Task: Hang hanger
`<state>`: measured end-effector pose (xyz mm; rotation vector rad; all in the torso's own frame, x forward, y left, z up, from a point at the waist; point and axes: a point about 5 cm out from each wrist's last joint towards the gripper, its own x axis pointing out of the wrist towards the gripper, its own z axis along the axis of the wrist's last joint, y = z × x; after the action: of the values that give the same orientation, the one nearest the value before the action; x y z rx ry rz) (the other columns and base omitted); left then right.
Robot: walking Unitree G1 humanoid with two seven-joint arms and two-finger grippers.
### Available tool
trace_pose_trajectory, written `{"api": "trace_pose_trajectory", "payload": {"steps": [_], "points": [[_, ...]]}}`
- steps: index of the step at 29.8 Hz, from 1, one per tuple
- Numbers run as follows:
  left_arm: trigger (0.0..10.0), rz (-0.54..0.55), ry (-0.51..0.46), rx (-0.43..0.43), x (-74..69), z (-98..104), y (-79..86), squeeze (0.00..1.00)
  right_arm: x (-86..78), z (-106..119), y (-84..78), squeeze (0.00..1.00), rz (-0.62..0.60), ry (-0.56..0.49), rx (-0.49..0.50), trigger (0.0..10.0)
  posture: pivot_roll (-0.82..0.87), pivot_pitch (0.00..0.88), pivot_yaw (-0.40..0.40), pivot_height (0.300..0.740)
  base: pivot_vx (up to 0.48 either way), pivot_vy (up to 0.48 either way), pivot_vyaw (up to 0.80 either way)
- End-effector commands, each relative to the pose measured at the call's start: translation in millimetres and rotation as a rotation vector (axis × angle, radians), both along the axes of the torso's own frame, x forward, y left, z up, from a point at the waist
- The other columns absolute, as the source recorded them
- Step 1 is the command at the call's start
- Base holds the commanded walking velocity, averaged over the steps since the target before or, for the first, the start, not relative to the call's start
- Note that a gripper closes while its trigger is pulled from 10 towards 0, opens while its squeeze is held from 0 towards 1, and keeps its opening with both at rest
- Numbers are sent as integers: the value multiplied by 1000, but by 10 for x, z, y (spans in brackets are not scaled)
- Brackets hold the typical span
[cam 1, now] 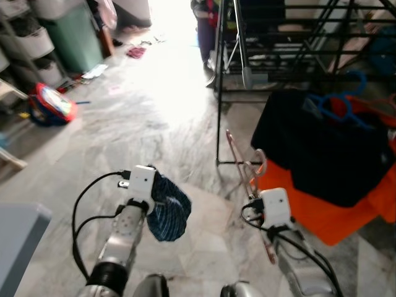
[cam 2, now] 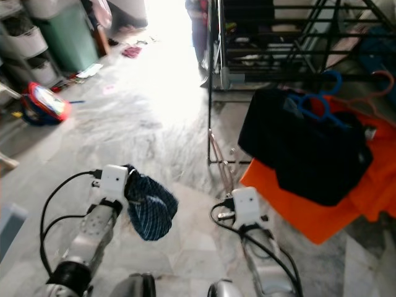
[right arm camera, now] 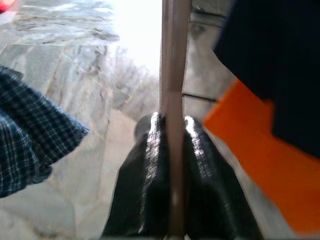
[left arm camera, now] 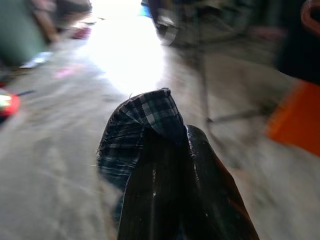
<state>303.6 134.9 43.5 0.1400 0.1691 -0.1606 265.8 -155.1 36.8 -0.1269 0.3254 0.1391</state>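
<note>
Right now your right gripper [right arm camera: 172, 150] is pinching the pink hanger [cam 1: 247, 176], both black fingers [right arm camera: 142, 175] pressed flat against its thin bar, as the right wrist view is showing. The hanger's long axis is running forward and up from the gripper, its curved end pointing toward the foot of the black drying rack [cam 1: 219, 80]. That rack is standing ahead and slightly to your right, so the right arm is the nearer one, and the rails you are aiming for are lying above and beyond the hanger's tip. I judge the coming move is turning on lifting the hook up to one of those rails.

Your left gripper [left arm camera: 175, 165] is closing on a bundle of blue checked cloth [cam 1: 166, 207], which is hanging beside the left arm, just apart from the hanger.

To the right of the rack's base, a dark garment [cam 1: 322, 148] is hanging in front of an orange one [cam 1: 337, 216], with blue hangers [cam 1: 337, 105] on top.

You are losing the rack's upper rails at the top edge of the head views, and bright light from the doorway is washing out the floor [cam 1: 154, 124] beyond. The hanger's hook shape is hard to make out, and the left wrist view is blurred.
</note>
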Motion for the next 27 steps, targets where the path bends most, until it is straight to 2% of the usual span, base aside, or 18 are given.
{"api": "trace_pose_trajectory", "payload": {"steps": [1,17,27], "points": [[10000,-19,-27,11,51,72,-2,0,13,30,13,0,-14,-27,-23,10000,-89,134,23,740,-349,0,0],[10000,-36,-26,5,42,61,-17,0,36,79,10,0,-2,-43,-20,10000,-92,137,22,740,-324,0,0],[10000,-57,-20,3,50,57,-46,0,27,74,11,0,-6,-36,-12,10000,-100,135,25,740,-61,0,0]]}}
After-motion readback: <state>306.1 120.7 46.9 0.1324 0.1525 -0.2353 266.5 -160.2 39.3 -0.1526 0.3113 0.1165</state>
